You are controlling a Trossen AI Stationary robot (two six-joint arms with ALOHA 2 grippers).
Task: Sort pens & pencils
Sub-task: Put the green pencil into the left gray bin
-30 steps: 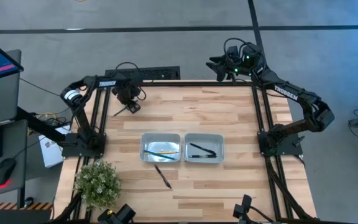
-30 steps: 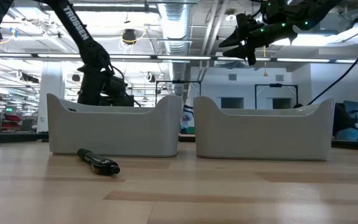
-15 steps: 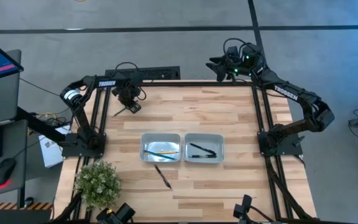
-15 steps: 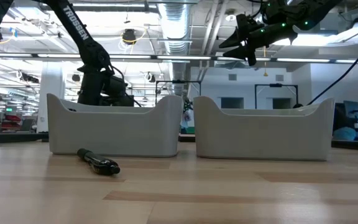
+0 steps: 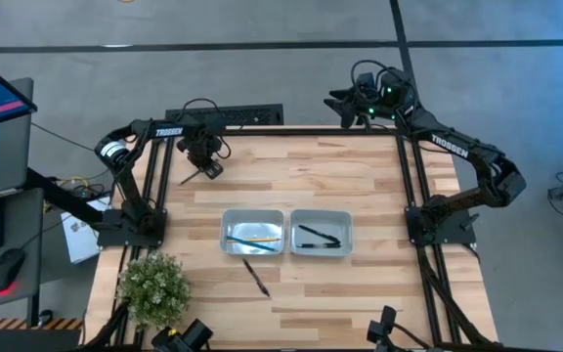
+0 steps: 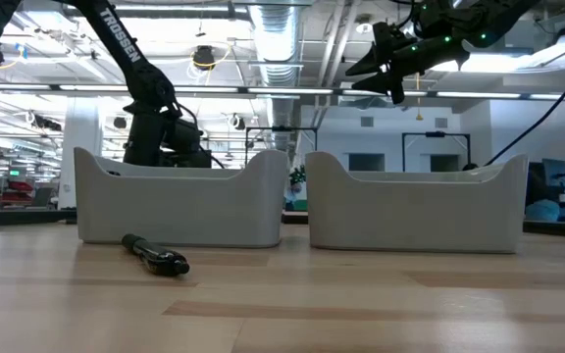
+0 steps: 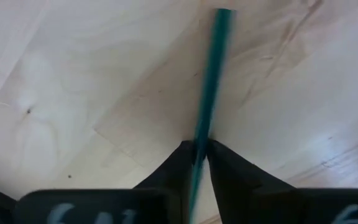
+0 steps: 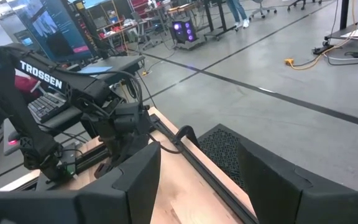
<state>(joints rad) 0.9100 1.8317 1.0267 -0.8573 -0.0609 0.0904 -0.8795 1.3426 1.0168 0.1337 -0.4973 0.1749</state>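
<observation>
A dull green pencil (image 7: pixel 213 74) lies flat on the wooden table near its far left corner, and my left gripper (image 7: pixel 200 147) points down, shut on it; the high view shows the gripper (image 5: pixel 206 168) with the pencil (image 5: pixel 188 177) sticking out from under it. My right gripper (image 5: pixel 338 103) hangs open and high past the table's far edge, holding nothing. The left tray (image 5: pixel 231 223) holds a yellow pencil and a blue one. The right tray (image 5: pixel 344 221) holds black pens. One black pen (image 5: pixel 256 277) lies on the table in front of the trays. My left gripper pinches the green pencil between its two fingers (image 7: pixel 173 168), which stand on the pencil's two long sides (image 7: pixel 202 127). The fingers come from above, pointing down. The pencil lies flat on the table and reaches out past the fingertips.
A potted plant (image 5: pixel 154 286) stands at the table's near left corner. A black perforated panel (image 5: pixel 225 115) lies just past the far edge. A monitor, keyboard and mouse stand off the table's left side. Bare wood lies to the right of the trays and along the near edge.
</observation>
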